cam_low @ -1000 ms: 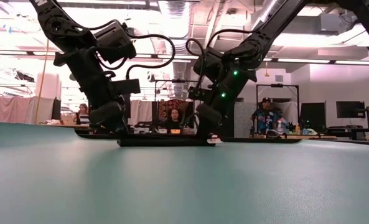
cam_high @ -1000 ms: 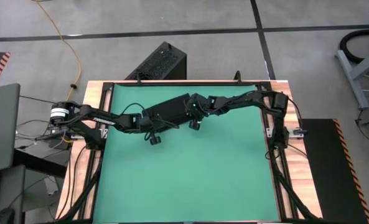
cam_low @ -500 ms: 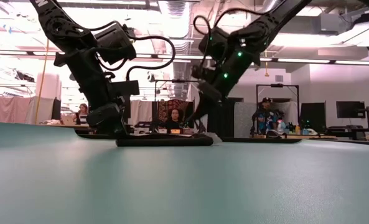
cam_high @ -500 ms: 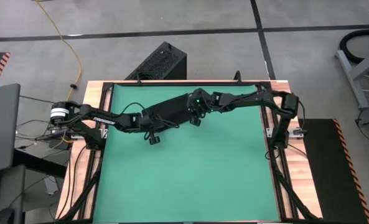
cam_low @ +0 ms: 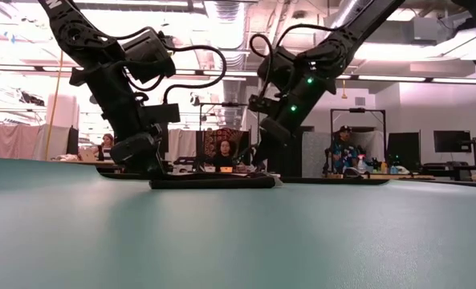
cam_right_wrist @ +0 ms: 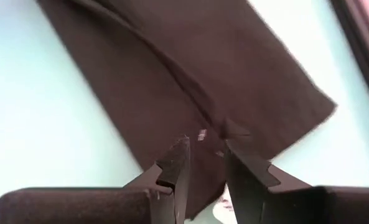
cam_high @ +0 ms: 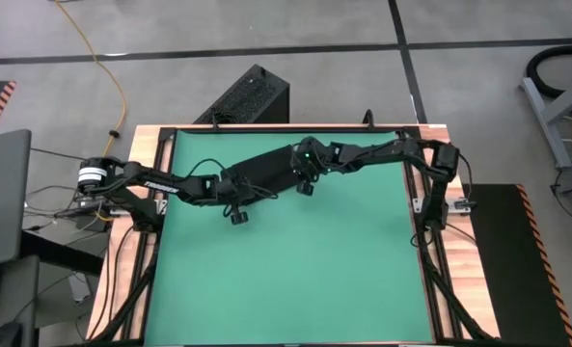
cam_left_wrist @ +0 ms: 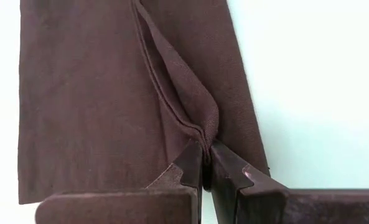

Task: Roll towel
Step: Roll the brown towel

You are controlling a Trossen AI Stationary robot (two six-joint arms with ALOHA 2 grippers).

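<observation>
Since half a second ago, almost nothing has changed on the left side, while the right arm has lowered a little at its wrist and its gripper now stands closer over the end of the towel.

On the left side of the table, the left gripper (cam_high: 235,183) is down on the towel (cam_high: 266,169). In the left wrist view its two fingers (cam_left_wrist: 187,168) are pressed together on a raised fold of the dark cloth (cam_left_wrist: 109,106), and a ridge runs away from the pinch along the sheet. In the low view this gripper (cam_low: 145,164) touches the left end of the flat dark strip (cam_low: 213,182).

The towel lies as a long flat rectangle in the far middle part of the green table (cam_high: 295,270), slanted, with its right end farther back than the left end.

At the right end of the towel, the right gripper (cam_high: 303,173) points down at the cloth. In the right wrist view its fingers (cam_right_wrist: 175,165) are spread slightly apart, with a small gap between them, just over the crease of the towel (cam_right_wrist: 172,81); a small white tag (cam_right_wrist: 201,135) shows near the fingertips. In the low view this gripper (cam_low: 262,160) hangs just at the right end of the strip.
</observation>
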